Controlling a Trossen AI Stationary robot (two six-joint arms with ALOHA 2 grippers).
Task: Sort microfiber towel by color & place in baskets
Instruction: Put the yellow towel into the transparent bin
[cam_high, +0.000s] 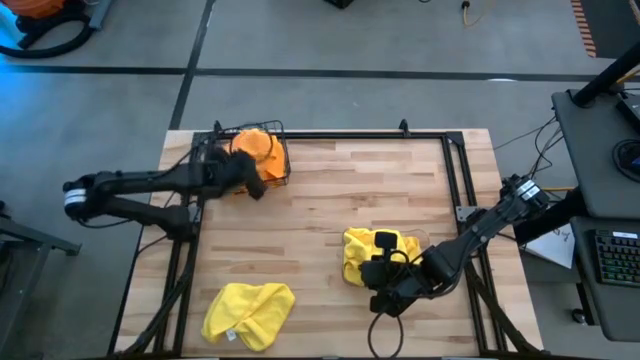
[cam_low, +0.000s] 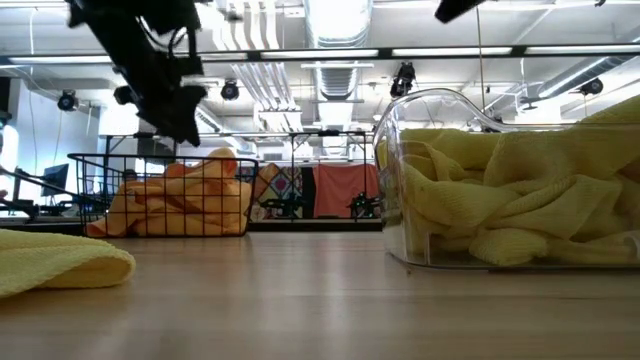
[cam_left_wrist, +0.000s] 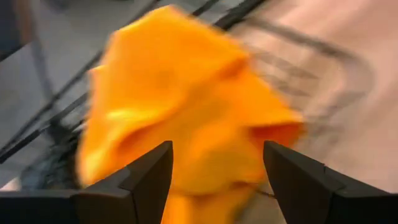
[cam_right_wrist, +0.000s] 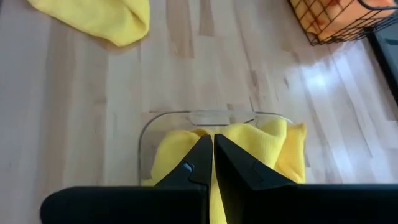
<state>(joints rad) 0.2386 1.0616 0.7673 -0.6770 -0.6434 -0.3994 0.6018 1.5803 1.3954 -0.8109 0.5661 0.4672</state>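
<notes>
- Wire-mesh basket (cam_high: 272, 172): dark, rectangular, at the desk's (cam_high: 320, 215) far left corner, heaped with soft orange towels (cam_high: 258, 148).
- Clear plastic bin (cam_high: 350, 262): rounded rim, holds crumpled yellow towels (cam_high: 358, 250); it sits well apart from the basket.
- Loose yellow towel (cam_high: 248, 312): bunched on the bare wood, beside the bin.
- Left pincer (cam_left_wrist: 214, 171): released, fingers spread, above the basket's orange heap, holding nothing.
- Right pincer (cam_right_wrist: 209, 158): clenched, empty, over the bin.
</notes>
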